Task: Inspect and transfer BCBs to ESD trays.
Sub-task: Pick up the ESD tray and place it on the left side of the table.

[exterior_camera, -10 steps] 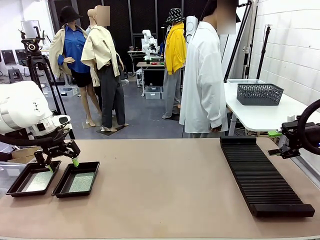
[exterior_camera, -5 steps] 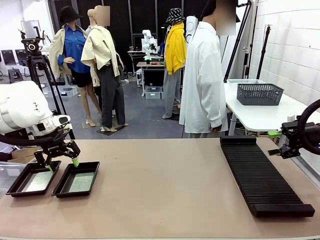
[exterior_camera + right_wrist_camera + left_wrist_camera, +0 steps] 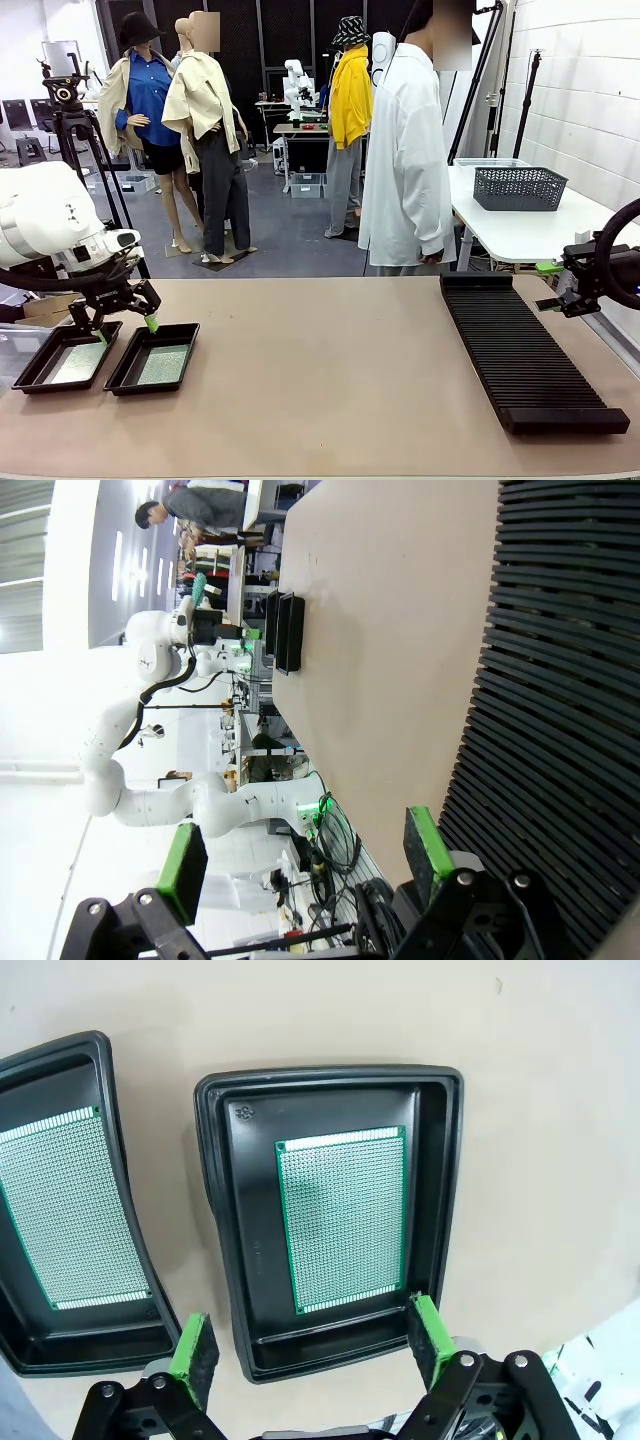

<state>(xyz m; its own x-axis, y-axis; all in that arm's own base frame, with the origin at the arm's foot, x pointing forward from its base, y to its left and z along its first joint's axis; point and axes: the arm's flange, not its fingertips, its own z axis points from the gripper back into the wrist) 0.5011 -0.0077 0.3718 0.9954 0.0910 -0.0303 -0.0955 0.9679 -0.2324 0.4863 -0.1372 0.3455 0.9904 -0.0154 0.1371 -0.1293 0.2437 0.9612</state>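
1. Front view: the left gripper [image 3: 122, 322] hangs with its jaws spread wide and nothing between them, over the far rims of the two ESD trays [image 3: 152, 384] that sit side by side at the table's near left corner. Each tray holds one of the BCBs [image 3: 164, 364] lying flat on its floor. The right gripper [image 3: 556, 302] sits at the table's right edge beside the far end of the long black slotted rack [image 3: 525, 352], well apart from the trays; how its jaws stand can't be read here. A person in a white coat [image 3: 405, 160] stands at the far side, not reaching in. The left arm is clearly the nearer one to both boards

2. Left wrist view: the left gripper's green pads [image 3: 195, 1347] stand wide, empty, either side of the near short wall of the tray [image 3: 222, 1210] at picture centre. Its board [image 3: 343, 1218] lies straight ahead of the fingers, long axis running along the pointing direction. The second tray [image 3: 112, 1140], also with a board, lies just beside it at picture left. Both trays look filled, so my guess is that little transfer work remains here

3. Right wrist view: the right gripper [image 3: 305, 858] is wide and empty, the rack's ribs [image 3: 560, 680] under one pad [image 3: 423, 845]. The trays show far across the table, beside the left arm
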